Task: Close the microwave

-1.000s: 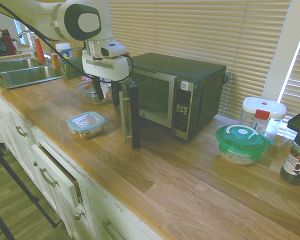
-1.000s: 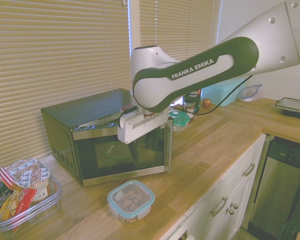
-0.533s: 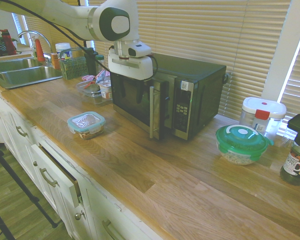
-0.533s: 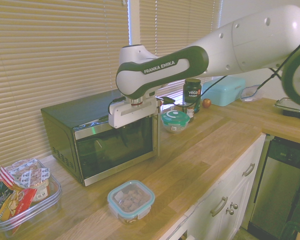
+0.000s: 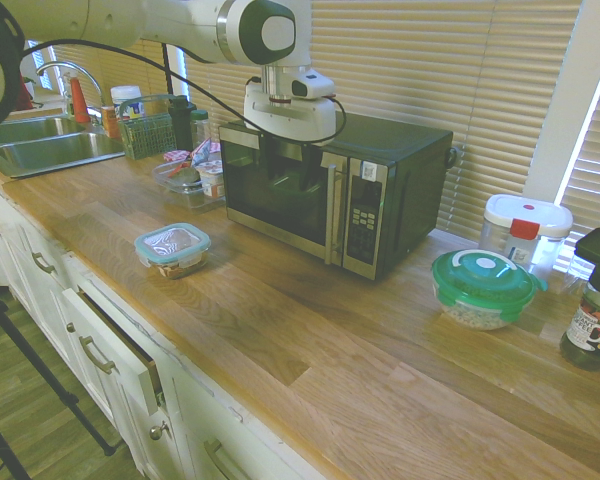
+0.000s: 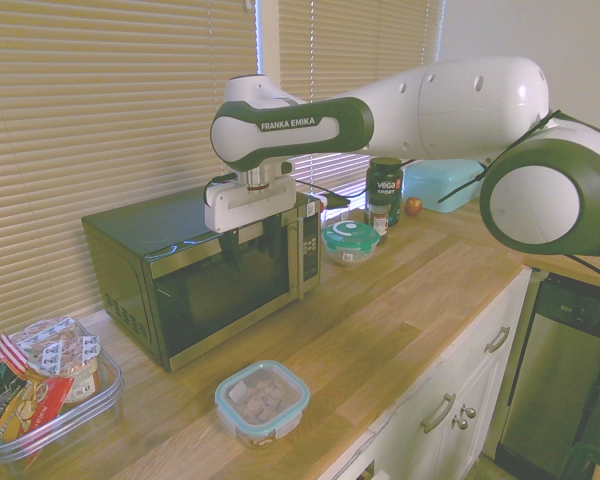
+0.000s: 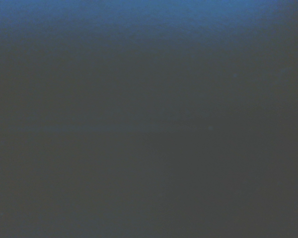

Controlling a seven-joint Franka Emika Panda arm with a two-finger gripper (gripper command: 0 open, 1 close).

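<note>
Wooden counter [image 5: 330, 400] with lidded food box [image 5: 172, 248] near closed microwave [image 5: 405, 145], empty pincer [image 5: 290, 180] spread at its door [image 5: 248, 196]

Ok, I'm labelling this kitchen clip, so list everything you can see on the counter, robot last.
Microwave: one, black and steel, by the blinds; door looks shut.
Rectangular container: one, clear, blue-rimmed lid, before the microwave.
Round bowl: one, clear, green lid, beside the microwave's panel side.
Lidded canister: one, clear, white lid, behind the bowl.
Wire basket: one, green, by the sink.
Apple: one, red, near the blue box.
Gripper: one, white with dark fingers, before the door.
</note>
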